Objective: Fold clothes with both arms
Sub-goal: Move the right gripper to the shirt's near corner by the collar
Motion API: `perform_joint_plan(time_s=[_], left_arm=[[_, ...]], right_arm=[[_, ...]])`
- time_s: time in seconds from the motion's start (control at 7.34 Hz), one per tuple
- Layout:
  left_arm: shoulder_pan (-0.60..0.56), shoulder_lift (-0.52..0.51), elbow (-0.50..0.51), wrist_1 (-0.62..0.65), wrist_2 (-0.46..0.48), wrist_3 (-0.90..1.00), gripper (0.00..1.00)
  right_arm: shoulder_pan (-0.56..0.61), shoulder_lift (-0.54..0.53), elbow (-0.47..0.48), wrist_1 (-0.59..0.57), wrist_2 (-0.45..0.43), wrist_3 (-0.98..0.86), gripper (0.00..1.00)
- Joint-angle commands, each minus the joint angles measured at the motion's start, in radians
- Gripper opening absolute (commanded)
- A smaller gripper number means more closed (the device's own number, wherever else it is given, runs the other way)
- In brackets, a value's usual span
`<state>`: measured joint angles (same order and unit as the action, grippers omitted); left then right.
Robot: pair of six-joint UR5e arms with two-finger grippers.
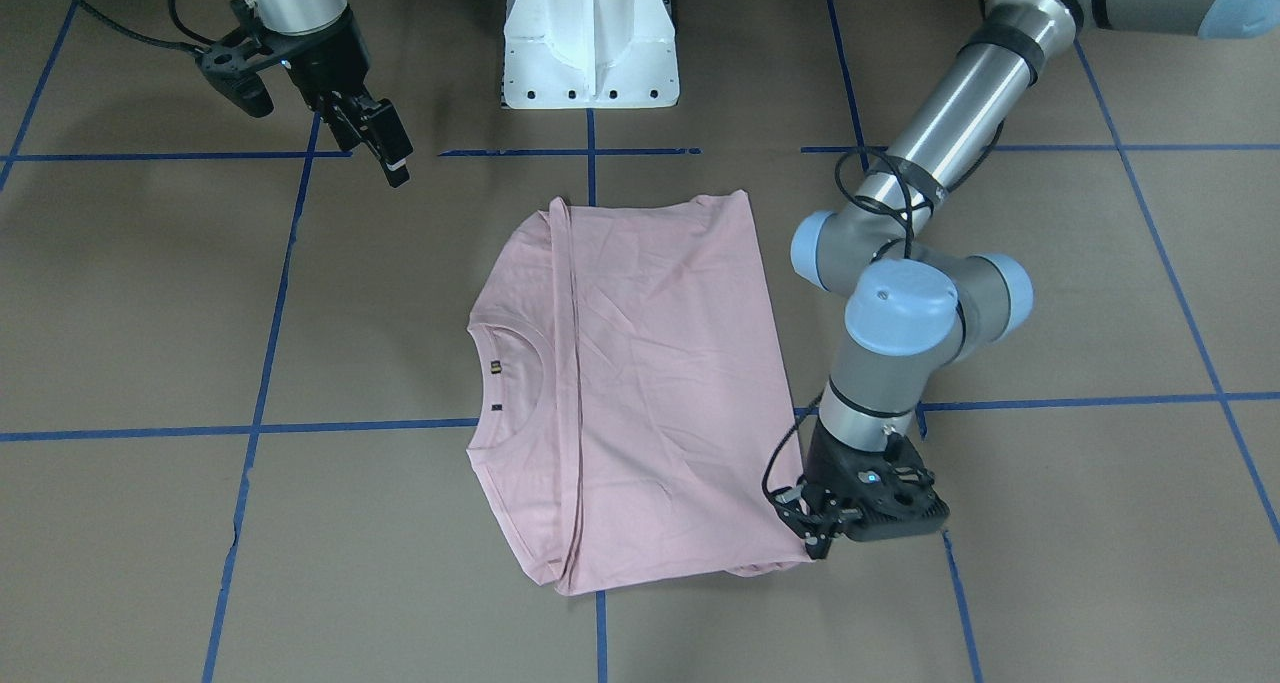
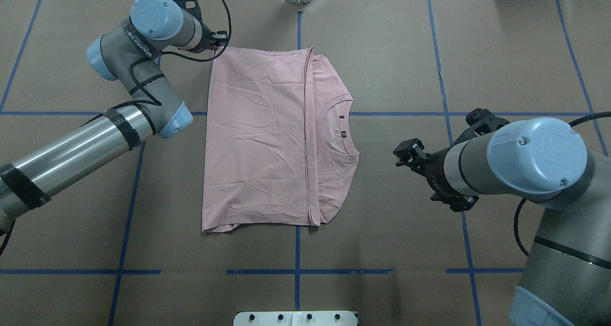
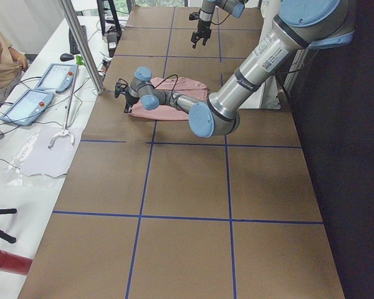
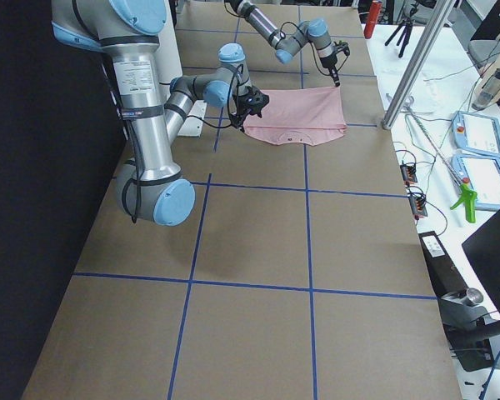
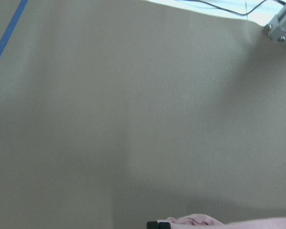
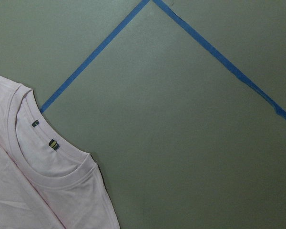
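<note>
Done: T-shirt point(image 2: 258, 140) has at least one fold in. A plain pink layer lies over the body, and its free edge runs as a strip just short of the collar point(image 2: 340, 125). No sleeves stick out and no print shows.
Left (est.): packet is wide and flat, so prob. one or more folds to go. Lower corner by robot's edge looks a bit untidy.
Where: flat on tabletop point(image 2: 405, 54), about mid-way betw. the L and R ends, somewhat nearer operators' edge than robot's edge.
Points: collar faces tabletop's R end, folded side faces L end.
Long axis: as it lies now, runs robot's edge to operators' edge, across the collar direction.
L end effector point(image 1: 815, 541): low, at the shirt's corner twd operators' edge and L end, touching or just beside the cloth. L wrist view shows one black tip beside pink cloth. It's shut; can't tell if it has hold of the corner.
R end effector point(image 1: 378, 143): raised, well apart from shirt, out twd robot's edge on the R side. Fingers are wide open, nothing held.
</note>
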<state>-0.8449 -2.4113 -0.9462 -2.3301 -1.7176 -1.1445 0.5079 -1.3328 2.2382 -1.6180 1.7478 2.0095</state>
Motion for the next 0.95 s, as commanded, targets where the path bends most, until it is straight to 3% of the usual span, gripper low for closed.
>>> perform_joint_plan(time_s=[0.0,0.14,0.41,0.68,0.82], left_arm=[[-0.013,0.003,-0.011,-0.026,0.001,0.002,0.65],[-0.014,0.065,-0.134,-0.012,-0.017,0.003,0.65],[-0.017,0.225,-0.364,-0.011,-0.167,-0.001,0.65],[-0.017,0.25,-0.399,-0.011,-0.171,-0.017,0.65],[-0.017,0.25,-0.399,-0.009,-0.171,-0.018,0.65]], right_arm=[[-0.018,0.064,-0.043,0.003,-0.004,0.002,1.0],[-0.046,0.125,-0.108,0.001,-0.005,0.003,1.0],[-0.151,0.173,-0.158,0.004,-0.058,0.02,1.0],[-0.202,0.294,-0.329,0.006,-0.108,0.096,0.96],[-0.206,0.303,-0.356,0.006,-0.111,0.095,0.92]])
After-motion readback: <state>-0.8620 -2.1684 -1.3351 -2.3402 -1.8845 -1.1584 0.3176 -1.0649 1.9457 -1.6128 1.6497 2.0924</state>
